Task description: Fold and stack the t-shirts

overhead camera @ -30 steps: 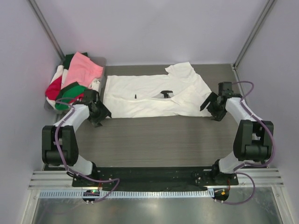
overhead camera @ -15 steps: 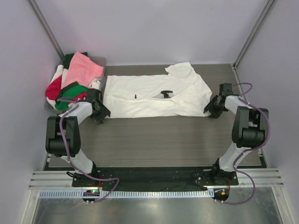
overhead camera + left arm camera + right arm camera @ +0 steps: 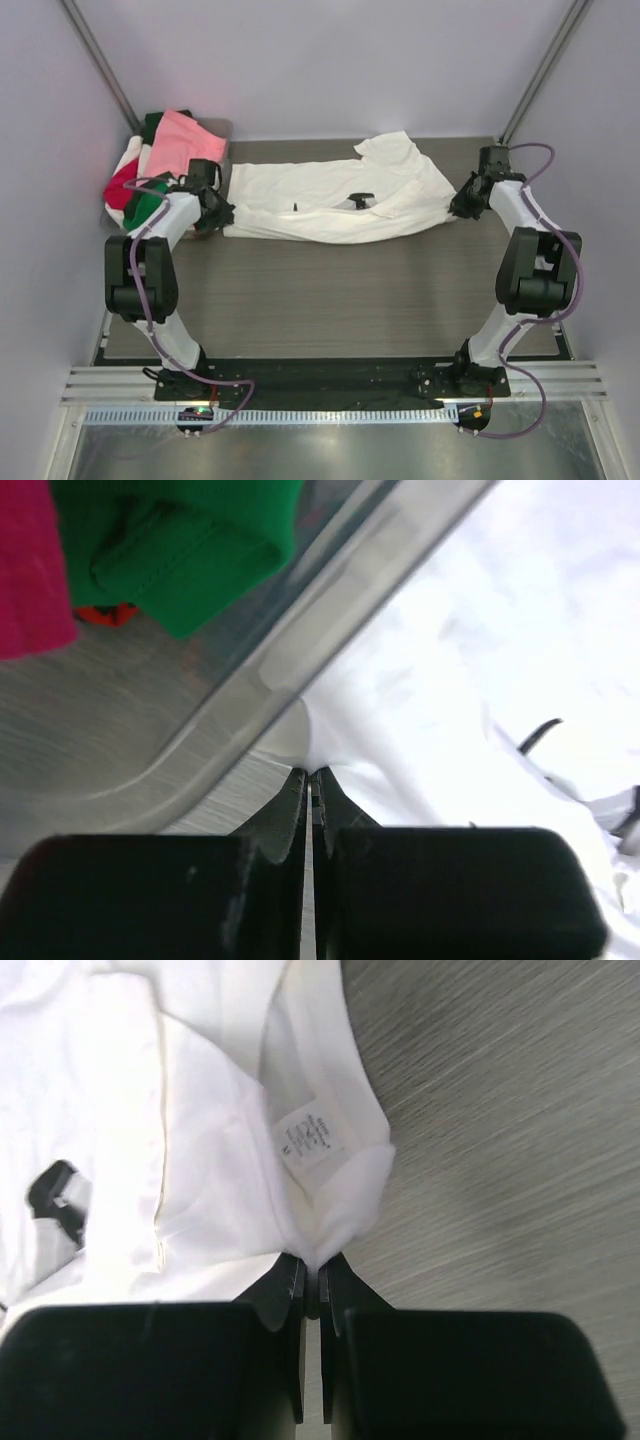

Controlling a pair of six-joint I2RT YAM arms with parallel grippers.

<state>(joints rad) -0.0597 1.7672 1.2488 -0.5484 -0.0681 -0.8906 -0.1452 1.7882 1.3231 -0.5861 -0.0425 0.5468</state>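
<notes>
White t-shirt (image 3: pixel 335 200) is folding over: left gripper (image 3: pixel 214 214) and right gripper (image 3: pixel 461 206), both clamping its near edge, are carrying it farther back.

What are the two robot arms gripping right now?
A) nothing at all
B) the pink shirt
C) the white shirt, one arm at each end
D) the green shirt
C: the left tool and the right tool are each shut on an edge of the white t-shirt, at opposite ends.
</notes>
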